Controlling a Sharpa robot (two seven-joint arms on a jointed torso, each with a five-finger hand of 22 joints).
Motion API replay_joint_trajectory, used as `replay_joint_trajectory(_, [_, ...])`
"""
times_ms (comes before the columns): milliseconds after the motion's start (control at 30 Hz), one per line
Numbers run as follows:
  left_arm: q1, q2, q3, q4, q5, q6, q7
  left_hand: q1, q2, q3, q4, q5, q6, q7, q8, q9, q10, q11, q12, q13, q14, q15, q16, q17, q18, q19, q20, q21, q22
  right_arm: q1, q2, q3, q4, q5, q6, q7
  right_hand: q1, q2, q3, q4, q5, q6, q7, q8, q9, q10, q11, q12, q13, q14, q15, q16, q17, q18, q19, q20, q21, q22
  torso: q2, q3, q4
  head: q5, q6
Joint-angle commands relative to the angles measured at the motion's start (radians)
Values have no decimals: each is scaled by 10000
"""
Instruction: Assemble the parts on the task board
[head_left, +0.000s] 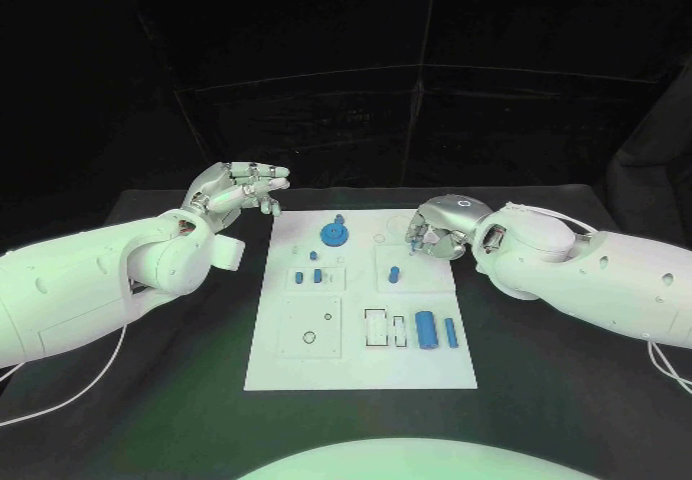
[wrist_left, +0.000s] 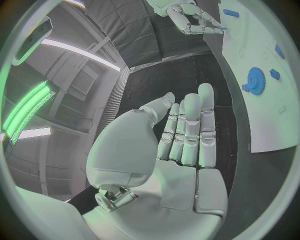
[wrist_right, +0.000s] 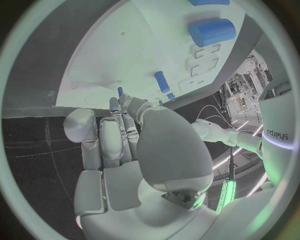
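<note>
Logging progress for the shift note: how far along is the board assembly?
Early. A blue gear sits on the task board. The right hand pinches a small blue part over the board; the left hand holds nothing. A large cylinder and thin peg lie loose.

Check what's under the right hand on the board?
The right hand hovers over the task board's far right corner, pinching a small blue peg at its fingertips. White board surface shows just beneath; whatever lies directly below the palm is covered.
</note>
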Motion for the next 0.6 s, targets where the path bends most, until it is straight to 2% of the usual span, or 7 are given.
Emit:
replay_joint_trajectory(33, [16, -23, 8, 0, 44, 34, 119, 102, -17, -18, -37, -43, 74, 4, 41, 10, -45, -10, 68, 4, -74, -28, 47, -16, 63, 37, -1, -69, -9, 42, -227, 16, 445, 430, -290, -156, -104, -30, 78, -21, -36, 73, 3, 12, 11, 72, 23, -48, -1, 288, -50, 47, -9, -22, 65, 0, 61, 17, 5, -4, -16, 30, 2])
replay_joint_trajectory(233, [17, -11, 8, -41, 44, 23, 119, 102, -17, -18, -37, -43, 74, 4, 41, 10, -45, -10, 68, 4, -74, -28, 47, -16, 63, 37, -1, -69, -9, 65, -469, 49, 1435, 750, -455, -113, -135, -64, 103, -40, -51, 69, 5, 1, 10, 59, 25, -55, -3, 292, -51, 60, 3, -22, 67, -5, 68, 27, 8, 5, -15, 78, -15])
replay_joint_trajectory(400, [19, 55, 9, -73, 44, 23, 119, 102, -17, -18, -37, -43, 74, 4, 41, 10, -45, -10, 68, 4, -74, -28, 47, -16, 63, 37, -1, -69, -9, 75, -270, 60, 2101, 843, -547, 2, -154, -78, 116, -47, -56, 64, 8, -7, 9, 48, 28, -59, -5, 291, -50, 57, -6, -24, 72, -6, 76, 40, 13, -11, 25, 151, -31])
replay_joint_trajectory(467, [19, 89, 10, -91, 44, 29, 113, 104, -17, -19, -38, -43, 74, 4, 41, 10, -47, -9, 68, 4, -75, -28, 47, -17, 62, 37, -1, -69, -9, 75, -104, 61, 2264, 652, -581, 83, -159, -82, 146, -63, -47, 54, 10, -19, 6, 34, 30, -64, -7, 292, -49, 61, -6, -23, 70, -9, 77, 37, 16, -2, 13, 284, -64])
replay_joint_trajectory(533, [20, 123, 10, -116, 44, 30, 108, 120, -13, -23, -51, -42, 69, 8, 45, 9, -69, -5, 72, 1, -80, -27, 52, -24, 62, 40, -2, -71, -11, 75, 59, 60, 2330, 476, -598, 176, -164, -86, 156, -69, -46, 49, 13, -24, 5, 28, 32, -65, -8, 293, -49, 65, -3, -24, 71, -10, 80, 43, 13, 0, 1, 342, -72])
replay_joint_trajectory(600, [22, 177, 11, -146, 44, 35, 109, 125, -12, -25, -56, -42, 64, 12, 46, 8, -80, -2, 73, -1, -83, -25, 53, -27, 62, 40, -2, -72, -12, 71, 340, 57, 2367, 232, -603, 340, -169, -89, 160, -71, -47, 47, 14, -27, 4, 25, 33, -66, -8, 291, -49, 59, -13, -25, 73, -10, 83, 48, 11, -11, 0, 432, -71])
